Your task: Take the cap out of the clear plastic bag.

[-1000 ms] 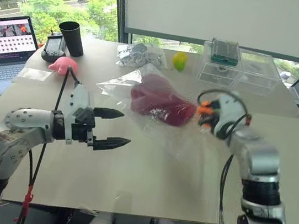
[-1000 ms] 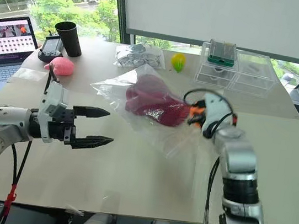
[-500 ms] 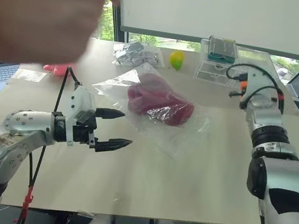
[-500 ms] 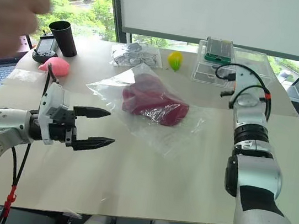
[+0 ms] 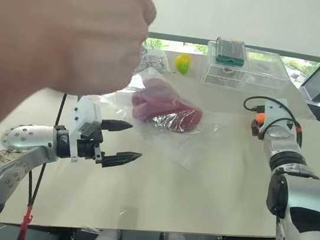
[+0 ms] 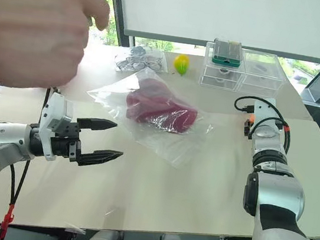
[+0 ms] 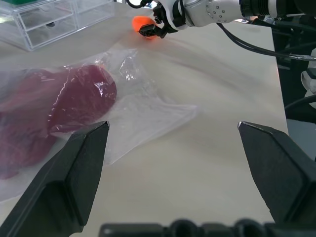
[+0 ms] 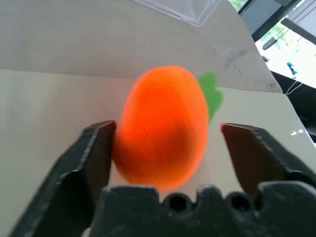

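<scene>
Beige tabletop (image 6: 157, 185) held everything: the cap (image 6: 160, 111) lay sealed inside the clear plastic bag (image 6: 148, 118) mid-table, nearer the far edge. My left gripper (image 6: 98, 141) hovered just left of the bag, fingers spread wide and empty. My right gripper (image 8: 168, 148) sat well to the right, jaws parted around an orange toy fruit (image 8: 165, 126) (blurred, apparently loose between them). I judged that fruit might roll off the right edge. A person's hand (image 6: 33, 21) loomed close to the camera, far left; reaching under it risked a collision.
</scene>
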You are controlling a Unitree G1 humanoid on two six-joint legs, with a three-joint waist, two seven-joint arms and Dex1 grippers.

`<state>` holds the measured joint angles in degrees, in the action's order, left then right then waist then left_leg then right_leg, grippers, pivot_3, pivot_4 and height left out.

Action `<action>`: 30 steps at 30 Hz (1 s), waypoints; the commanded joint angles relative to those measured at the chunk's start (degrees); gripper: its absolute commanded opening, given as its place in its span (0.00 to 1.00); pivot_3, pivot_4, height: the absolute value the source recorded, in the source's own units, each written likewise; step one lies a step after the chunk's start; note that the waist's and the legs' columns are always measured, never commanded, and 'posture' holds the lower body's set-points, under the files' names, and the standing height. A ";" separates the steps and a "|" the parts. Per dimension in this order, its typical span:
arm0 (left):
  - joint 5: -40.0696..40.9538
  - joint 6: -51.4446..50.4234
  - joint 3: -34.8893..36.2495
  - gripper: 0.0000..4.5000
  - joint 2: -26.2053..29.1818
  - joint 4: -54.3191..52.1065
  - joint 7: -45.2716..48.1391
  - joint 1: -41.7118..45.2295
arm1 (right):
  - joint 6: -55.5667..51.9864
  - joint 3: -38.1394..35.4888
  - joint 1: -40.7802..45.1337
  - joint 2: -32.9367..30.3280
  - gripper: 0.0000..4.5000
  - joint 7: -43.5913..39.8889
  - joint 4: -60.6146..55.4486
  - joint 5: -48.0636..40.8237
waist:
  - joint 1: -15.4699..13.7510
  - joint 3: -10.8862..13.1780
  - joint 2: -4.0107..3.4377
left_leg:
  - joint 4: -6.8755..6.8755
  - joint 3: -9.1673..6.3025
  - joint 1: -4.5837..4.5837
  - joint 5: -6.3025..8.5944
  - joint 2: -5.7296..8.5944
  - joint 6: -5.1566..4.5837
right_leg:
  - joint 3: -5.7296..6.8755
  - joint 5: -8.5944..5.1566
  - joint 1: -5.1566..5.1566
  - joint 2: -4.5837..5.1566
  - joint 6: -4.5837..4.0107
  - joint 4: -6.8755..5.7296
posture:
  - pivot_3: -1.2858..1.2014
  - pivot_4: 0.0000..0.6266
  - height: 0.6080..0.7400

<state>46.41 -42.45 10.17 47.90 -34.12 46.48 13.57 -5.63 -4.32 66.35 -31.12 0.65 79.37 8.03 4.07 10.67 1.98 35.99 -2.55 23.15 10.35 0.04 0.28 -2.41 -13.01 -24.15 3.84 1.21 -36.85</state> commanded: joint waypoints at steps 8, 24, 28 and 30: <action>0.01 0.94 -0.51 1.00 0.10 -0.66 0.64 1.21 | 2.08 2.04 6.48 -0.11 0.98 -6.03 -2.67 3.25 | 0.02 0.00 -0.01 | 0.00 0.00 0.01 0.00 0.00 0.00 | 0.00 0.00 -0.01 0.00 0.00 0.00 | 0.52 0.24 1.00; -0.46 0.89 -0.27 1.00 0.03 -0.75 0.25 0.02 | -32.88 -3.72 -23.71 -10.32 0.98 -50.19 -70.93 -23.23 | -2.32 0.06 -0.10 | 0.05 -0.15 0.13 0.01 -0.03 0.00 | 0.12 -0.01 -0.05 0.01 0.06 0.00 | 0.52 0.24 1.00; -0.09 0.65 -0.07 1.00 -0.47 -0.37 -0.29 0.14 | -34.46 -5.02 -33.47 -16.72 0.98 -55.65 -79.96 -26.62 | -2.08 0.07 -0.11 | 0.15 -0.02 0.06 0.01 -0.05 0.00 | 0.06 -0.21 -0.01 0.00 0.41 -0.03 | 0.52 0.24 1.00; 0.42 0.30 0.07 1.00 -0.97 -0.37 -0.83 0.09 | -36.45 -8.01 -40.16 -20.38 0.98 -64.74 -89.53 -35.07 | -2.26 0.07 -0.12 | 0.12 -0.03 0.04 0.01 -0.08 0.00 | 0.07 -0.25 0.02 -0.03 0.45 -0.01 | 0.52 0.24 1.00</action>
<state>45.99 -42.45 9.17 47.21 -33.65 46.10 13.21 -40.93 -9.18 27.54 -49.63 -57.23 -1.52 -20.23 1.81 10.73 1.86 36.10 -2.59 23.20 10.37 -0.06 0.27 -2.34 -13.28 -24.15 3.79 1.66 -36.86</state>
